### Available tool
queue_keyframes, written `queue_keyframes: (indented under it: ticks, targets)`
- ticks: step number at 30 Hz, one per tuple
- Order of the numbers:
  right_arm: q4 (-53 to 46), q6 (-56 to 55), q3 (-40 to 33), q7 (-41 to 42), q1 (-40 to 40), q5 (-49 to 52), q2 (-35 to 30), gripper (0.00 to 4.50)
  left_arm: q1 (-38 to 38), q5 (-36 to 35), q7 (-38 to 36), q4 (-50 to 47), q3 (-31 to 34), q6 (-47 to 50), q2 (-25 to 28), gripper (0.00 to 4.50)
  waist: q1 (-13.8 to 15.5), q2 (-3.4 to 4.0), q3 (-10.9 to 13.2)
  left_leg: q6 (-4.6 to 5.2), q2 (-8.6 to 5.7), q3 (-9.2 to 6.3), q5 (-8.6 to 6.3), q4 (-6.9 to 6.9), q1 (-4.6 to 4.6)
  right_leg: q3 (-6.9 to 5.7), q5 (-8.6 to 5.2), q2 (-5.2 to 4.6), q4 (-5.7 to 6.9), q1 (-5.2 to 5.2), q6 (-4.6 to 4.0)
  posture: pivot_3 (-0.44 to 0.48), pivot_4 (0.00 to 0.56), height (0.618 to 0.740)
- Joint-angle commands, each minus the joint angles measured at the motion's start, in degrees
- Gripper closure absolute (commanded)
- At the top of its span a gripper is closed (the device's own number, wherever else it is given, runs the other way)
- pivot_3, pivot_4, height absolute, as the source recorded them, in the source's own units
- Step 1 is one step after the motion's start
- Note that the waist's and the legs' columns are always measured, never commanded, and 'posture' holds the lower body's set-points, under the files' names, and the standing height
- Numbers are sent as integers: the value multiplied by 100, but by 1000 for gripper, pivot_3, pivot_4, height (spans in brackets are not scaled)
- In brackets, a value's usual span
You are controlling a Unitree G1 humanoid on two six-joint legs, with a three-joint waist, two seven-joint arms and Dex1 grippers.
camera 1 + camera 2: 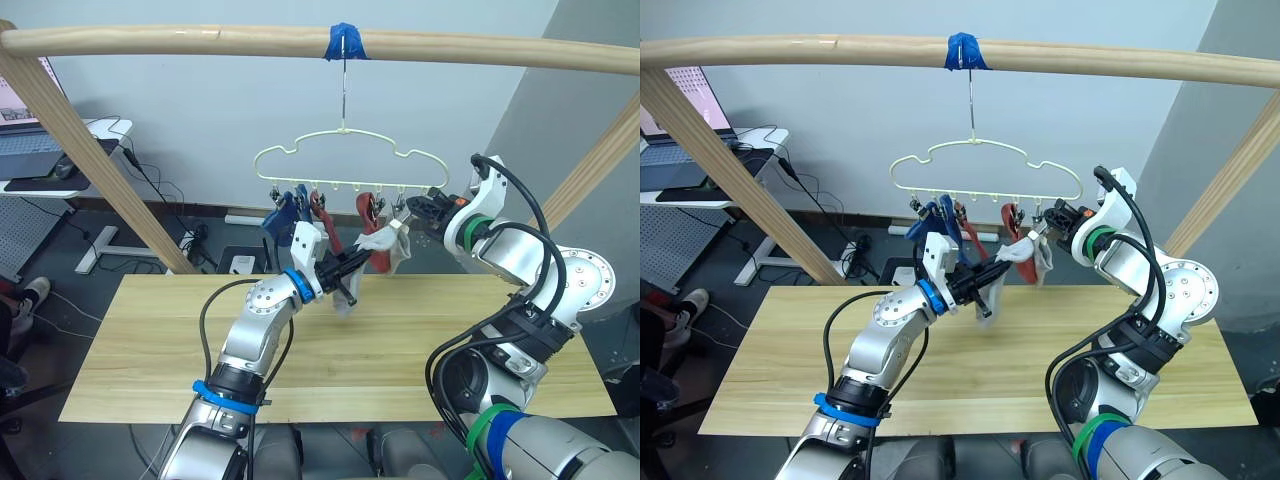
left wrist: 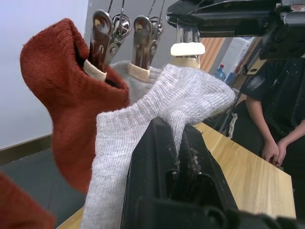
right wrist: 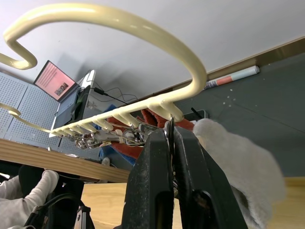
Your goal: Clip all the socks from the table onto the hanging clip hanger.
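**At the hanger's right end: last grey sock going onto its clip**

Nearest the clip hanger (image 1: 348, 170), on the side facing the robot, the left gripper (image 1: 352, 266) has its fingers clamped on a light grey sock (image 1: 380, 244), lifting the cuff up under the rightmost clips. The right gripper (image 3: 172, 157) reaches the same end of the hanger, its fingers pressed together on a metal clip (image 2: 187, 36), apparently squeezing it.

Risks, as I judge them: if the cuff sits beside the clip instead of between its halves, letting go of the clip would bite nothing and the sock would drop to the table (image 1: 150, 350). Pushing the hanger sideways could swing it on its hook, spoiling the alignment.

Along the hanger leftward hang a second grey sock (image 2: 125, 76), rust red socks (image 1: 372, 212) and blue socks (image 1: 283, 215), crowding the row. Above it runs the wooden pole (image 1: 200, 42) with blue tape (image 1: 346, 42). Beyond the hanger stand a desk with a laptop (image 1: 690, 110), and a person (image 2: 267, 109) at the table's edge.
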Motion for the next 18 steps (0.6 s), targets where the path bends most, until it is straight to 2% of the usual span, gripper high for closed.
queue_keyframes:
  ticks: [1, 18]
  targets:
    - [-133, 44, 41, -33, -39, 202, 102, 4500, -167, 21, 11, -29, 11, -163, -59, 4460, -3, 0, 0, 0, 0, 1, 0, 0, 0, 1, 0, 0, 0, 0, 0, -51, 155, 740]
    - [-114, 44, 37, -157, -63, 269, 215, 4500, -516, 47, -42, 223, -71, -301, -289, 4460, -3, 0, 1, 0, -1, 1, 0, -5, -2, 1, -1, 0, -4, -1, 1, -51, 155, 740]
